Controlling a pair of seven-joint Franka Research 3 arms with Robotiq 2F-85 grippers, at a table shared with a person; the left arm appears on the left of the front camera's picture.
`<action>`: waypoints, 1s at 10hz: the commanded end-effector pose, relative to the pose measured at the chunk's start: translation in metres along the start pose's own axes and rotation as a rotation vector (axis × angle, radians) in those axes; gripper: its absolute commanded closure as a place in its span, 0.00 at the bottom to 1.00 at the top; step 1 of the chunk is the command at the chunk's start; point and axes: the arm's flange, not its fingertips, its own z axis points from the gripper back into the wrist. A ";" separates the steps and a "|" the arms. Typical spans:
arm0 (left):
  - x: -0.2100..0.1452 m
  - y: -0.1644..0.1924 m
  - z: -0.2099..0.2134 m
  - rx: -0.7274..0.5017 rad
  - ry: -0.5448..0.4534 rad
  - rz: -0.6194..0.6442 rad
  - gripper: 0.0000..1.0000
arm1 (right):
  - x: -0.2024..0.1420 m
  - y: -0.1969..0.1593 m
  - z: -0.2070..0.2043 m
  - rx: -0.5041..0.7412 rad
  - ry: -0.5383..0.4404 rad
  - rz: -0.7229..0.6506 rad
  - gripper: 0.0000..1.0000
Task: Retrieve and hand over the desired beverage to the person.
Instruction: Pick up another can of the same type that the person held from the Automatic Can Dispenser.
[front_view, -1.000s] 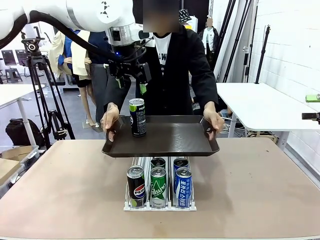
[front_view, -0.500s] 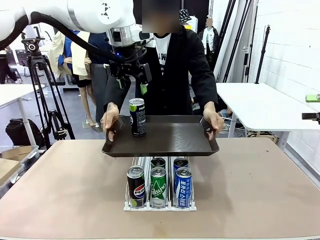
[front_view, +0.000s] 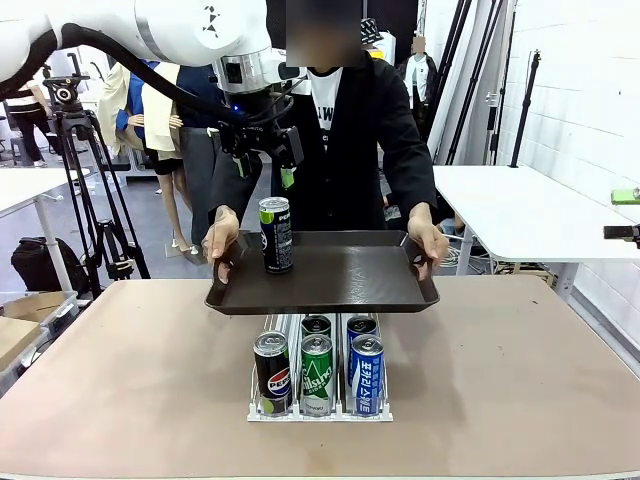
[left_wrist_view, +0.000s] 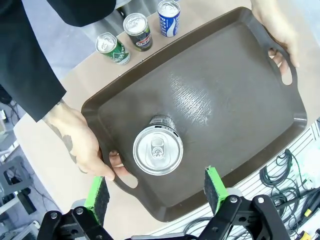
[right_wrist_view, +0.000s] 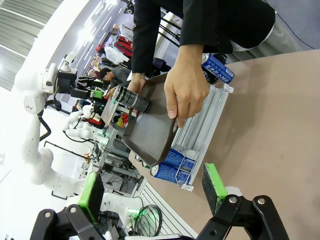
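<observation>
The person (front_view: 352, 130), in a black open jacket over a white T-shirt, holds a dark brown tray (front_view: 340, 275) by both handles above the table. A dark Pepsi can with a green top (front_view: 275, 234) stands upright on the tray's left part. My left gripper (front_view: 263, 166) hangs open above that can, apart from it. In the left wrist view the can's silver top (left_wrist_view: 158, 150) lies between and beyond my green pads (left_wrist_view: 98, 195), with the left gripper (left_wrist_view: 156, 191) open. My right gripper (right_wrist_view: 151, 192) is open and holds nothing; the tray (right_wrist_view: 145, 131) and the can (right_wrist_view: 131, 100) are seen farther off.
A white can rack (front_view: 320, 385) sits on the tan table (front_view: 520, 390) under the tray, holding a black Pepsi can (front_view: 272, 370), a green can (front_view: 317, 373), a blue can (front_view: 367, 373) and others behind. A camera tripod (front_view: 85, 170) stands at the far left.
</observation>
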 end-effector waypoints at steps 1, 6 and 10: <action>0.000 -0.001 0.001 -0.009 -0.017 -0.003 0.00 | -0.001 0.001 0.000 0.013 -0.006 0.006 0.00; 0.000 0.000 0.000 0.000 0.000 0.000 0.00 | -0.001 0.001 0.000 0.013 -0.006 0.006 0.00; -0.027 0.058 0.077 -0.056 -0.115 0.148 0.00 | -0.001 0.001 0.000 0.013 -0.006 0.006 0.00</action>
